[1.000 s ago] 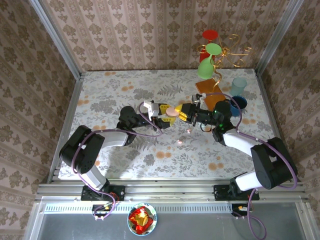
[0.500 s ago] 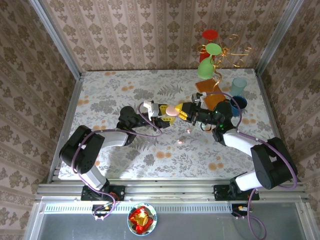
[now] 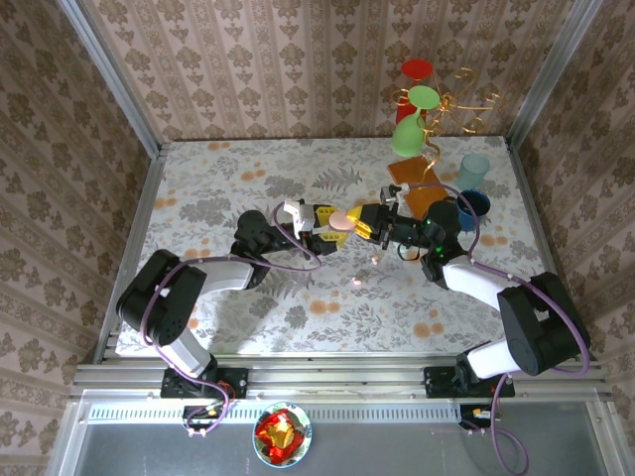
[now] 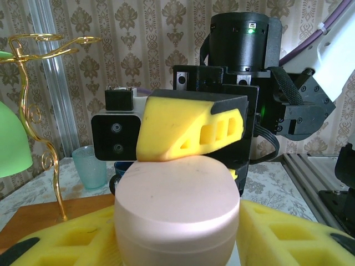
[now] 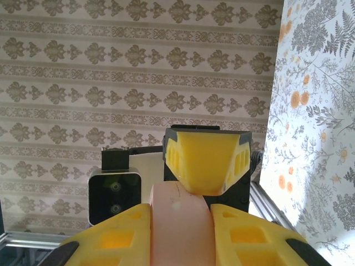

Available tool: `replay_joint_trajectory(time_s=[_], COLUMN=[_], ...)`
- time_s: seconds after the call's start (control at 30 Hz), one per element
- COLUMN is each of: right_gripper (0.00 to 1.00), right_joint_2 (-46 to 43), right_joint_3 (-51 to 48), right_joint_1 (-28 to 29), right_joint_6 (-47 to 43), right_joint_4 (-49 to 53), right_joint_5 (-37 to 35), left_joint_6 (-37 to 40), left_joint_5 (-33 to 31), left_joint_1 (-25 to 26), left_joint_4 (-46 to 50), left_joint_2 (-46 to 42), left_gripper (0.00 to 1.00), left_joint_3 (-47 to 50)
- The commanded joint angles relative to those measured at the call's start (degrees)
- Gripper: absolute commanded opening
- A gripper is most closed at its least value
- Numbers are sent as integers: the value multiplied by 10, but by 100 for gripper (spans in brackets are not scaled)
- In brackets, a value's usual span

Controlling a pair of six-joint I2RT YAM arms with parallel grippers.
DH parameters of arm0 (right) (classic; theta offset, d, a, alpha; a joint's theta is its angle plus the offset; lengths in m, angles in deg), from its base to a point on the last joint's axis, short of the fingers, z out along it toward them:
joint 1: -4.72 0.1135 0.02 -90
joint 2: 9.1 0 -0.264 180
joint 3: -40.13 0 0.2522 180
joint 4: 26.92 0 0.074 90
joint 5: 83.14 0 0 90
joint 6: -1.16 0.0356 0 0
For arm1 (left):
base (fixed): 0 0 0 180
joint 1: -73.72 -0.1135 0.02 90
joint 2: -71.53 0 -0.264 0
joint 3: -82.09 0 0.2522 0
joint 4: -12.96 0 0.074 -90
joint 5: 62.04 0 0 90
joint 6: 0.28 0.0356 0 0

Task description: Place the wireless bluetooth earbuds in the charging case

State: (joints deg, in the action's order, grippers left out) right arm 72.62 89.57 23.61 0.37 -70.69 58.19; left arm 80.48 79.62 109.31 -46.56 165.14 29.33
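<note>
Earbuds first: two tiny pink ones, one earbud (image 3: 374, 259) and a second earbud (image 3: 355, 282), lie loose on the table (image 3: 228, 188). Both sit on the near side of where the arms meet, and the closer one is just beside the right arm's wrist. They're too small to tell which way they point.

The charging case (image 3: 340, 220) is up off the table, held by the right arm. The left gripper (image 3: 331, 222) is part open around its round sides. The left wrist view shows its yellow fingers beside the case on both flanks, with one finger of the right gripper (image 3: 351, 220) pressed on the lid. The right wrist view has the case edge-on and squeezed between its own fingers, so that gripper looks clamped top to bottom. The seam looks shut, so the lid likely has to come open before anything goes in.

For a pickup the right arm is nearer, though it would have to let go first.

Compared with a second ago, barely anything differs: the case has hardly moved, and the buds are in the same spots.
</note>
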Motion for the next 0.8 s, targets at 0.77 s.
replay_joint_trajectory(time_s=[0.77], right_gripper=[4], right_joint_2=[20], right_joint_3=[4], right_joint_1=[-3], right_joint_6=[30], right_joint_4=[-58], right_joint_5=[6], left_joint_6=[25], left_joint_5=[22], left_joint_1=[6], left_joint_4=[-13], left_joint_2=[0], left_gripper=[43], left_joint_3=[2])
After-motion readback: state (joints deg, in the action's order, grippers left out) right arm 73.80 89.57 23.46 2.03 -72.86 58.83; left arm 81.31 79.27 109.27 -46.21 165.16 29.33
